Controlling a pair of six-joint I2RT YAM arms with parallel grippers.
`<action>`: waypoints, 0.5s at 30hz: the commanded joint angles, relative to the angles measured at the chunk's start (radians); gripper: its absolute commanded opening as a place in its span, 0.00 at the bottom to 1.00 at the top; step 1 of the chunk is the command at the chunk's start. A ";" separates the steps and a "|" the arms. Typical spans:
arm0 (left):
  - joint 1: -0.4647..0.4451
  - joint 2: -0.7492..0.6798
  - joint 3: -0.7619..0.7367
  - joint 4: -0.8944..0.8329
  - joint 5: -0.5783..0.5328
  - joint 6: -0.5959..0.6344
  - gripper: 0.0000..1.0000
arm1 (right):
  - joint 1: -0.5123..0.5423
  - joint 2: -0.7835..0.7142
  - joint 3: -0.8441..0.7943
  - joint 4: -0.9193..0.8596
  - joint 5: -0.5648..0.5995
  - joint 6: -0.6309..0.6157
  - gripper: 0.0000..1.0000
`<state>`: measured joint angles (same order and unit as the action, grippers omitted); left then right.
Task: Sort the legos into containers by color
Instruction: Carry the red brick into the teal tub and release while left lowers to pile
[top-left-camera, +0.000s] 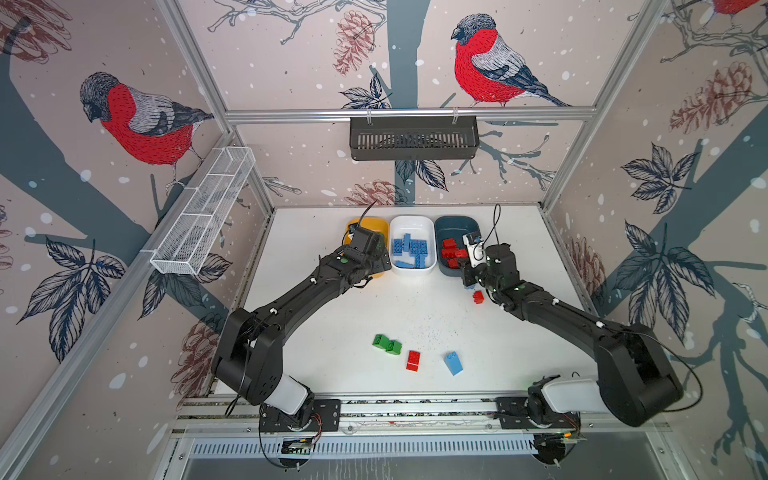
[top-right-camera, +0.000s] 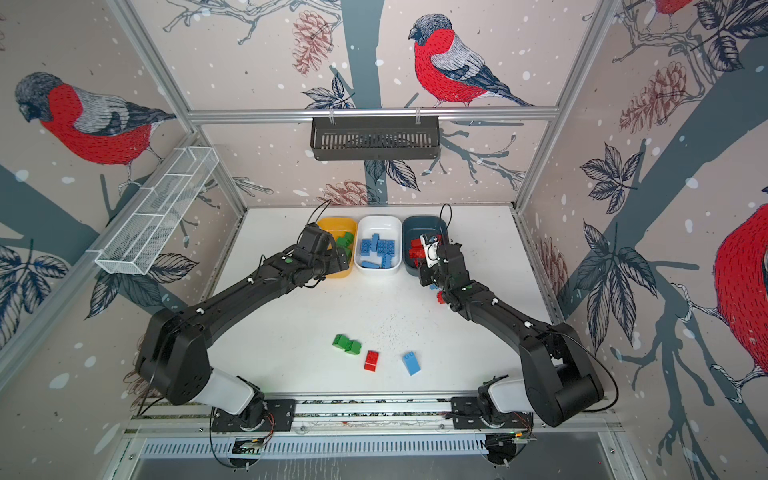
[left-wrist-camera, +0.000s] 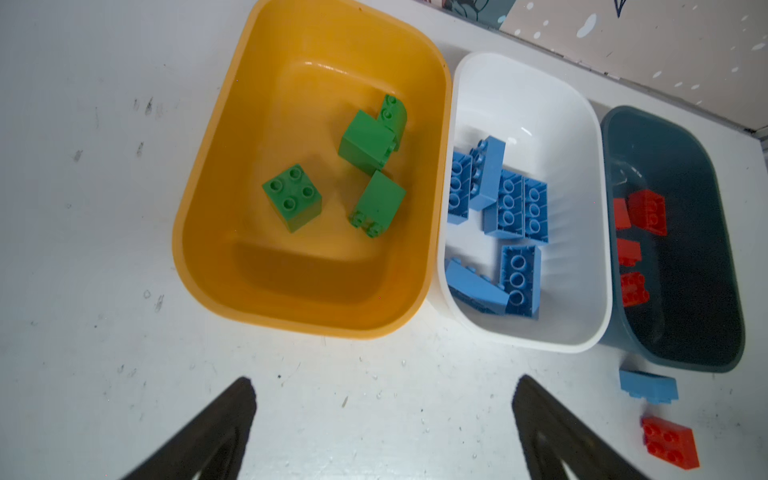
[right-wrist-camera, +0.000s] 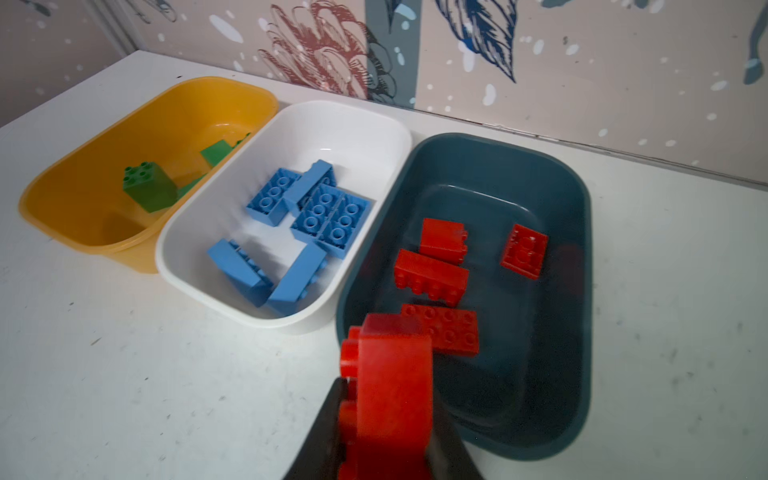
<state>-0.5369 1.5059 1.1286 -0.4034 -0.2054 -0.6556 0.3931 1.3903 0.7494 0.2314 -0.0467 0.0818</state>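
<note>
Right claw (right-wrist-camera: 386, 409) clenched on red brick (right-wrist-camera: 390, 365), over near rim of teal tub (right-wrist-camera: 575, 249). Brick on edge, studs facing left, long axis in line with claw, pointing far. Left claw (left-wrist-camera: 384, 384) spread wide, nothing in it, just near of yellow tub (left-wrist-camera: 199, 216). White tub (left-wrist-camera: 586, 216) sits between. Loose on tabletop (top-left-camera: 332, 324), near middle: green bricks (top-left-camera: 386, 344), second red brick (top-left-camera: 413, 360), blue brick (top-left-camera: 453, 363), last two lying roughly near-to-far.

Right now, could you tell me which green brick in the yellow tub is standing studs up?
The lone green brick, apart from the rest: its four studs face up, while the other three lie on their sides.
</note>
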 joint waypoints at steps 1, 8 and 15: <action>-0.015 -0.029 -0.025 -0.088 -0.024 -0.034 0.97 | -0.042 0.046 0.053 -0.003 -0.007 0.047 0.22; -0.033 -0.104 -0.125 -0.132 0.133 -0.208 0.97 | -0.110 0.244 0.236 -0.061 -0.008 0.082 0.26; -0.031 -0.176 -0.270 -0.142 0.292 -0.323 0.97 | -0.112 0.430 0.425 -0.112 -0.033 0.136 0.35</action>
<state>-0.5697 1.3514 0.8833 -0.5282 -0.0074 -0.9146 0.2790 1.7809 1.1233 0.1539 -0.0734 0.1787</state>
